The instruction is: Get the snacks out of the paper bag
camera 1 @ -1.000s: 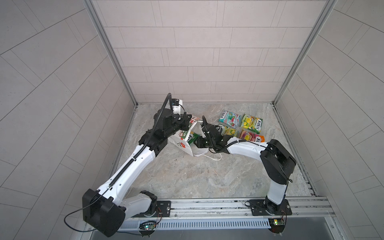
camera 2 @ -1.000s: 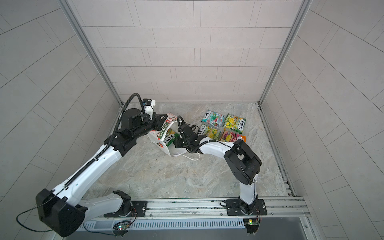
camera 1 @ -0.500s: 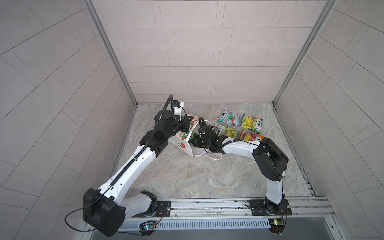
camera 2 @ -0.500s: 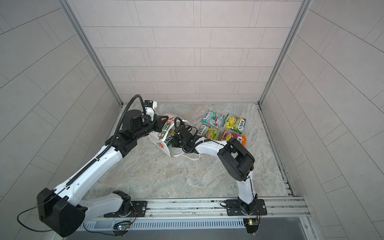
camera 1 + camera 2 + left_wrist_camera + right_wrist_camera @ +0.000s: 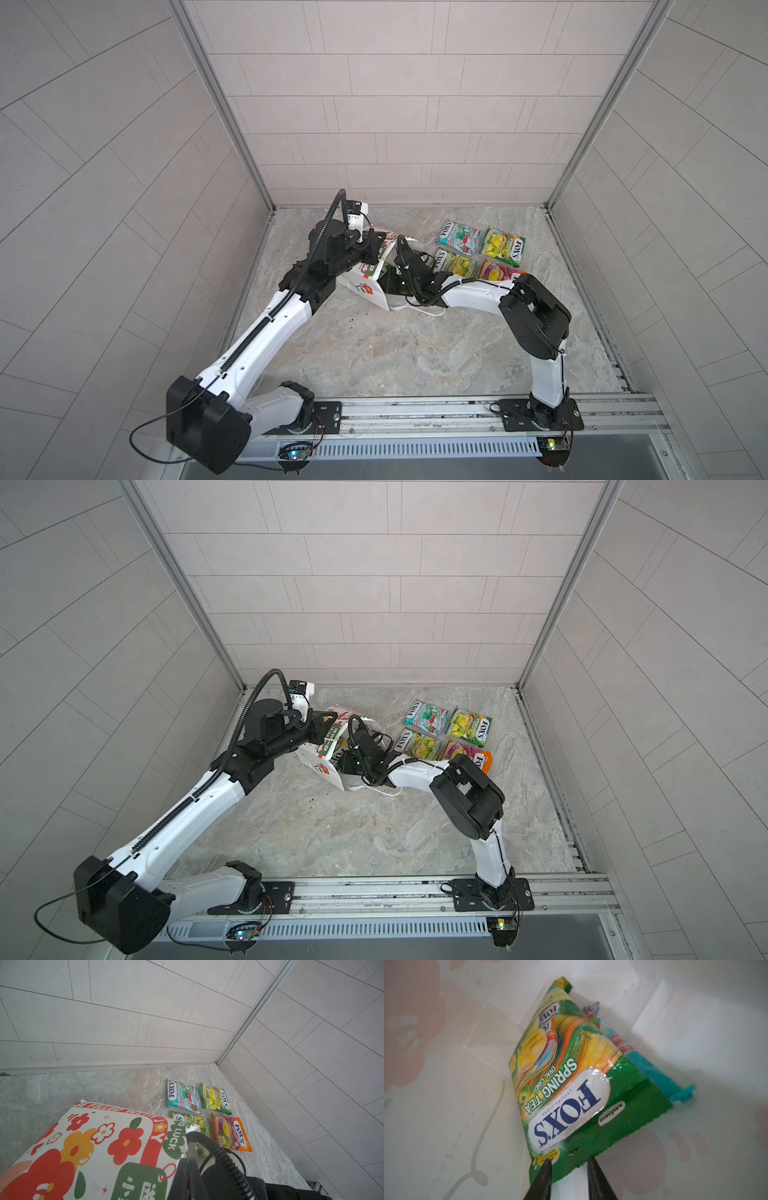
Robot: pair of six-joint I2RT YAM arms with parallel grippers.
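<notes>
While L gripper (image 5: 379,245) pinches bag (image 5: 365,287), R gripper (image 5: 570,1167) spread astride pkt (image 5: 560,1084); 4 snacks (image 5: 459,237) out, 2 in.

Half-seen things around the paper bag (image 5: 365,286)

In both top views the bag is swallowing the fingertips of the right gripper (image 5: 569,1178) and is masking the jaws of the left gripper (image 5: 374,248) at its rim; the right arm (image 5: 469,294) is covering part of the red-yellow packet (image 5: 496,272); in the right wrist view the green packet (image 5: 560,1084) is hiding most of a teal packet (image 5: 648,1070).
</notes>
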